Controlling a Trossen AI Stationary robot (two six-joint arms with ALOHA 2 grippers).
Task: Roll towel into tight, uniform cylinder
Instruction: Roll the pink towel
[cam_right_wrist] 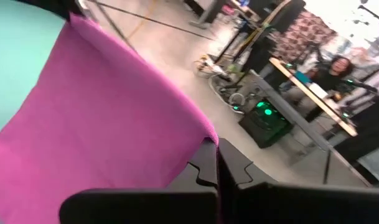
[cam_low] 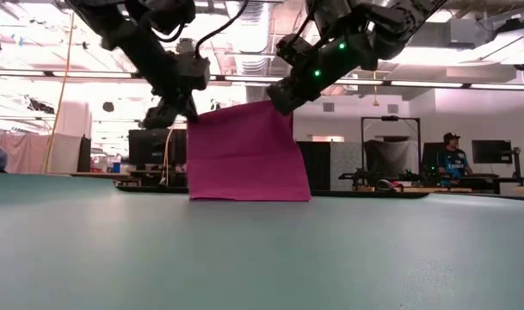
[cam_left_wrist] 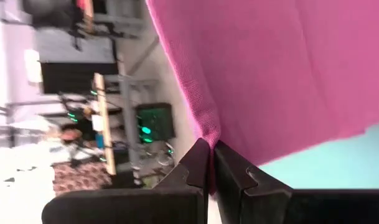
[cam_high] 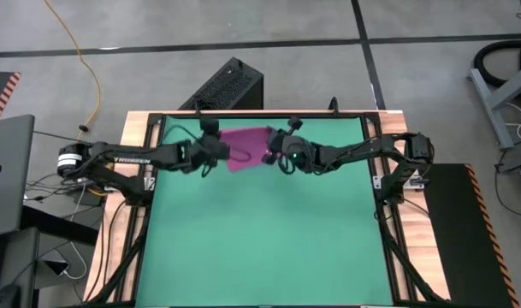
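- The towel [cam_low: 247,153] is being held up as a flat hanging sheet near the far edge of the counter [cam_high: 260,239], about midway along that edge; its lower hem is touching or just brushing the green surface, as seen in the low view.
- It is being judged light, thin and limp: it is draping straight down from its two upper corners with hardly a crease. No stiffness is being shown, so it is likely to sag or fold wherever it is left unsupported.
- The cloth is looking finely knit and matte, so slipping is being judged unlikely; nothing fragile about it.
- The corners are being judged the best places to take hold, for keeping the edge taut and square before rolling.
- The left tool [cam_low: 177,108] is being kept fully closed, pinching one upper corner.
- The right tool [cam_low: 283,99] is likewise closed, pinching the other upper corner.
- No roll is being formed yet.
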